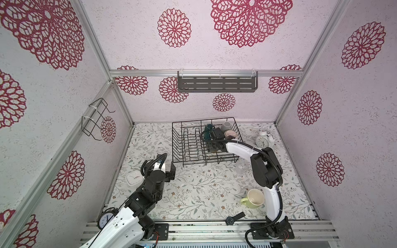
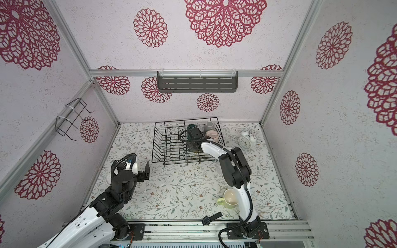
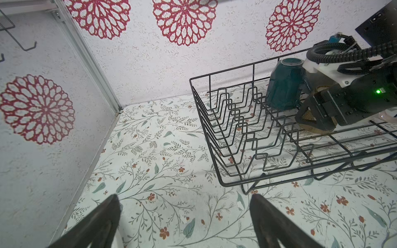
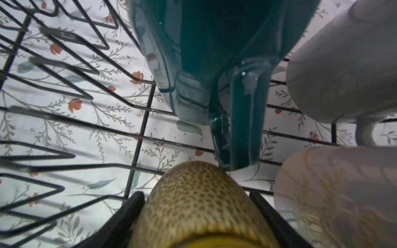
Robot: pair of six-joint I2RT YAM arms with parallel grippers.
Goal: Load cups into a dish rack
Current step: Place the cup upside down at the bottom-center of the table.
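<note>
The black wire dish rack (image 1: 178,150) (image 2: 159,137) stands at the back of the table. In it sit a dark teal mug (image 1: 208,131) (image 4: 214,53), a grey mug (image 1: 226,125) (image 4: 343,64) and a pink mug (image 1: 230,134) (image 4: 333,193), the teal one bottom up. My right gripper (image 1: 211,148) (image 4: 195,194) reaches into the rack. Its jaws flank the amber tumbler (image 4: 197,204) closely, with thin gaps at the tips, and the tumbler rests on the rack floor. A light green mug (image 1: 253,198) stands upright by the right arm's base. A clear glass (image 1: 240,167) stands in front of the rack. My left gripper (image 1: 173,169) (image 3: 184,196) hangs open and empty above the table, left of the rack.
A white twin-bell alarm clock (image 1: 263,140) stands right of the rack. A white lidded box (image 1: 134,178) lies by the left wall, a dark clock (image 1: 106,218) by the left arm's base and a wristwatch (image 1: 233,219) at the front edge. A grey shelf (image 1: 217,83) and a wire bracket (image 1: 94,118) hang on the walls.
</note>
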